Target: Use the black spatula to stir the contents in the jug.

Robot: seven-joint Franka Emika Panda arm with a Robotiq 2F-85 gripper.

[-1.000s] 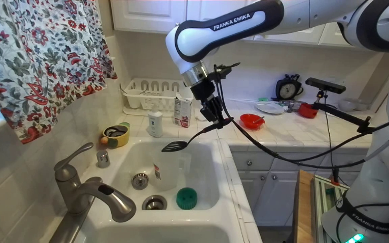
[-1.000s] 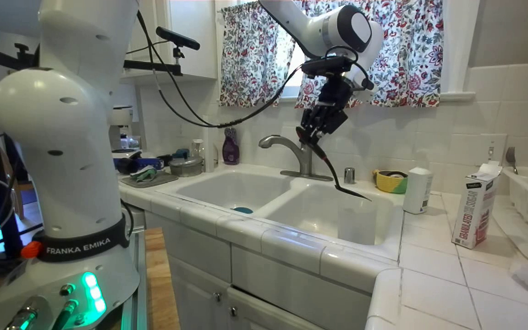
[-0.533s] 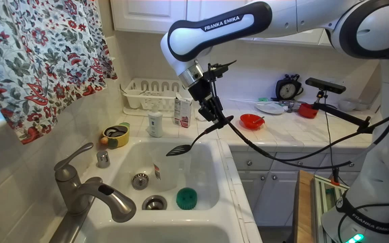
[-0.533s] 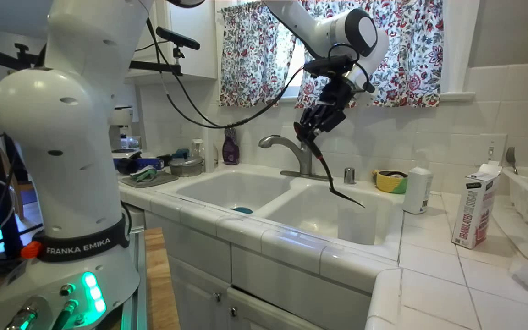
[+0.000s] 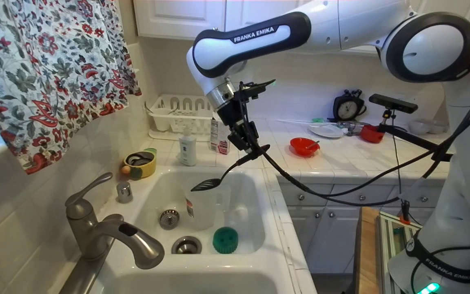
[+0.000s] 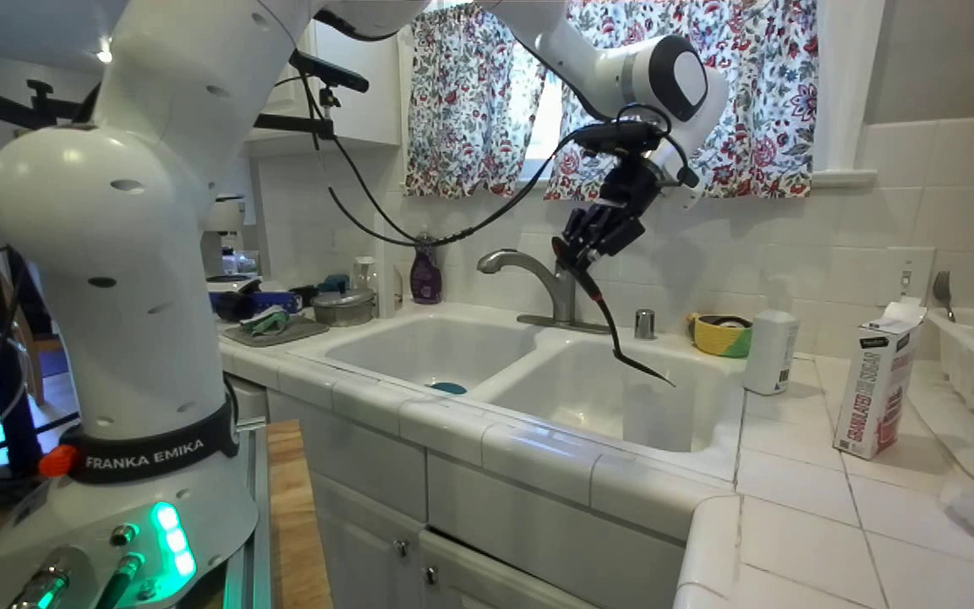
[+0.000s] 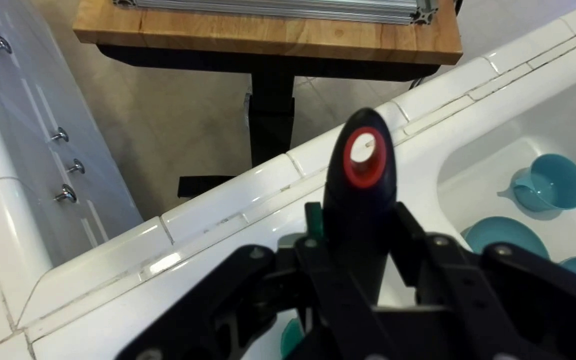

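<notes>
- Our gripper (image 7: 360, 222) stands narrow, clamped on the handle of the black spatula (image 5: 241, 161).
- We see the spatula's slotted head (image 5: 206, 185) tilted down near the top of the whitish jug (image 6: 659, 421); whether they touch, we cannot tell.
- We find that jug upright in the sink (image 5: 253, 228), near a round green object (image 5: 225, 241).
- We see a teal cup (image 7: 553, 185) in the other basin (image 7: 473, 185).

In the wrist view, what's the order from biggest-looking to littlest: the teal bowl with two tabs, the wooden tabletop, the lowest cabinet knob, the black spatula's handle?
1. Wooden tabletop
2. Black spatula's handle (up close, so it looks extra big)
3. Teal bowl with two tabs
4. Lowest cabinet knob
</notes>
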